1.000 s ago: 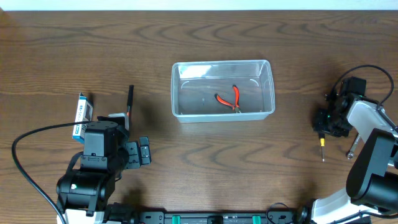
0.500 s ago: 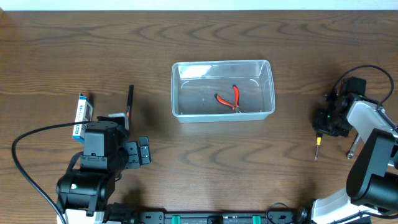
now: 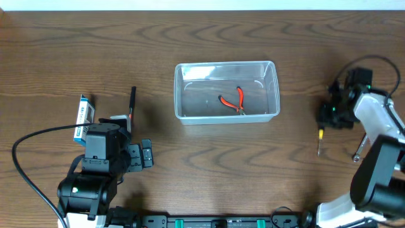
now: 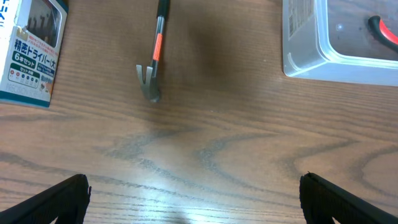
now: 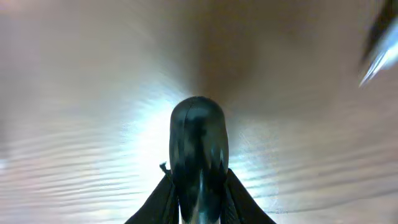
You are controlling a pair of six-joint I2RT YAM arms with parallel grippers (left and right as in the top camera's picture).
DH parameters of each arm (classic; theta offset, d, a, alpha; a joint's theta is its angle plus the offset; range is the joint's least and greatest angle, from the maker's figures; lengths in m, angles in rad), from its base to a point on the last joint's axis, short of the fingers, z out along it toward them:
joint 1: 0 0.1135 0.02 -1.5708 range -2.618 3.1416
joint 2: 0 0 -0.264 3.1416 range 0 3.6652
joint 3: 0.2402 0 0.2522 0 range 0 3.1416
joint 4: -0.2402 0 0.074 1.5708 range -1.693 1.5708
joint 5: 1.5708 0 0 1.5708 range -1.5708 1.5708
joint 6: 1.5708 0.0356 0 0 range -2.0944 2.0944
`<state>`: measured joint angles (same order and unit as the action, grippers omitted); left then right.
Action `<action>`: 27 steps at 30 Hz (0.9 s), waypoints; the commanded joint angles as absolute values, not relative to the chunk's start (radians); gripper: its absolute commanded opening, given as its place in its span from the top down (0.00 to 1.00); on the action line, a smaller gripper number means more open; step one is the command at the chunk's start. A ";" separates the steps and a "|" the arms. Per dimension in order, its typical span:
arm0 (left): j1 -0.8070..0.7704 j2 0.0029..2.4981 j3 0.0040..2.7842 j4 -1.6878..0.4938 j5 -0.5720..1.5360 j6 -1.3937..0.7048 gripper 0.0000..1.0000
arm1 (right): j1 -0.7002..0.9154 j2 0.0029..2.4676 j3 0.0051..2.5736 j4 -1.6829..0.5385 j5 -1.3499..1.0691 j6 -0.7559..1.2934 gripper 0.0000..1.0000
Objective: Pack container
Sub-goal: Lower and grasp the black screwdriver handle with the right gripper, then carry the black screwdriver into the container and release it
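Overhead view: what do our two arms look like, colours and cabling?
The left arm is mostly black and boxy, with a black cable looping out beside it. The right arm has white link shells on black joints, and a thin black cable arcing above it. The left wrist view shows blunt black fingers.

Dark wood-grain tabletop (image 3: pixel 76 44) with a soft sheen, clear glossy plastic container (image 3: pixel 179 95), dull grey metal claw on the pry tool (image 4: pixel 157 50), glossy printed card box (image 4: pixel 31 53), screwdriver (image 5: pixel 198 146) with smooth shiny black handle.
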<state>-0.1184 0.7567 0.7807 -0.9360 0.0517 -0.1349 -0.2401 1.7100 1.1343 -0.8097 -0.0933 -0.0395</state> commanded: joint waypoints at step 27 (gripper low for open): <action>-0.113 0.757 0.793 -0.937 0.040 -0.144 0.02 | 0.458 1.959 1.576 -0.943 -0.323 -0.828 0.90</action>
